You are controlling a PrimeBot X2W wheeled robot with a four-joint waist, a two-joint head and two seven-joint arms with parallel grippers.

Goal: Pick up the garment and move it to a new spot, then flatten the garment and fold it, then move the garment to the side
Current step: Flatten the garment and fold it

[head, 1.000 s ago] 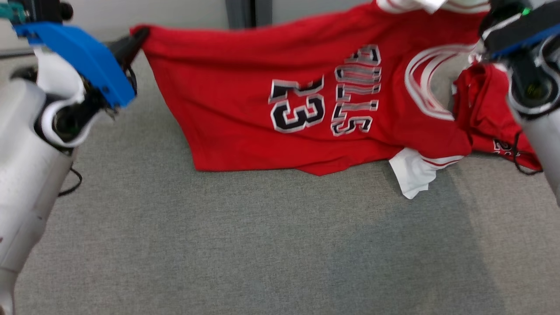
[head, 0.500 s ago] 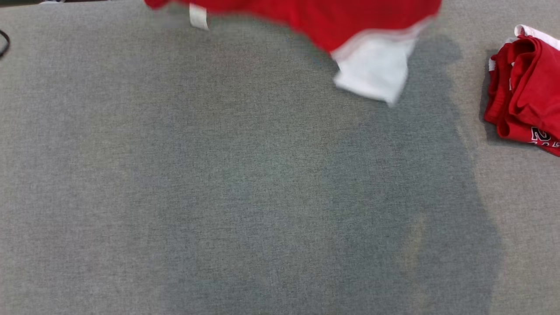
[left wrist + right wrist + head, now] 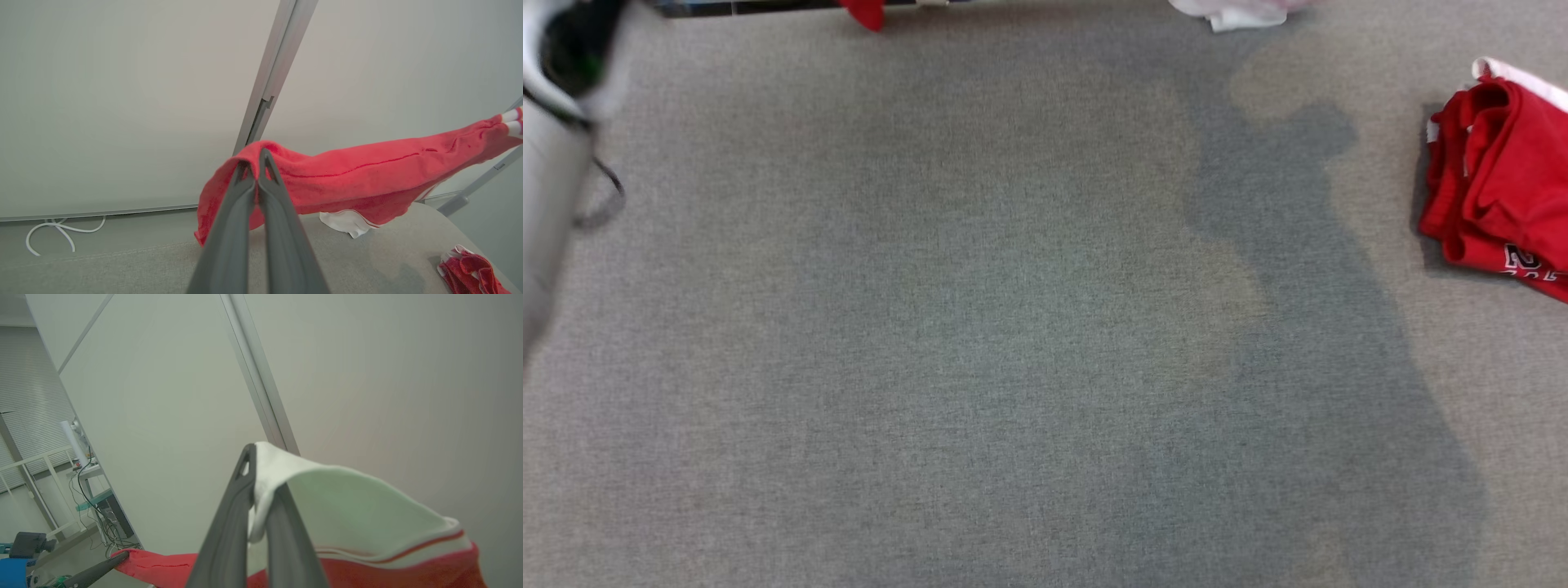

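Note:
The garment (image 3: 367, 179) is a red jersey with white sleeves, stretched in the air between both grippers above the grey padded surface (image 3: 1013, 327). My left gripper (image 3: 256, 157) is shut on a red corner of it. A white sleeve (image 3: 347, 220) hangs below the cloth. My right gripper (image 3: 257, 465) is shut on the white sleeve edge (image 3: 347, 506), and the cloth drapes over one finger. The right wrist view also shows the left gripper (image 3: 102, 565) pinching the red corner. In the head view a red tip (image 3: 866, 12) and a white tip (image 3: 1233, 12) of the garment hang at the top edge.
A second red garment (image 3: 1503, 180) lies bunched at the surface's right side, also seen as a red garment (image 3: 470, 273) in the left wrist view. My blurred left forearm (image 3: 556, 122) is at the upper left. A pale wall with a metal post (image 3: 269, 81) stands behind, with a white cable (image 3: 61, 232) at its foot.
The head camera has tilted down. The garment, held at both ends, has risen off the surface until just its lowest tips show at the top edge.

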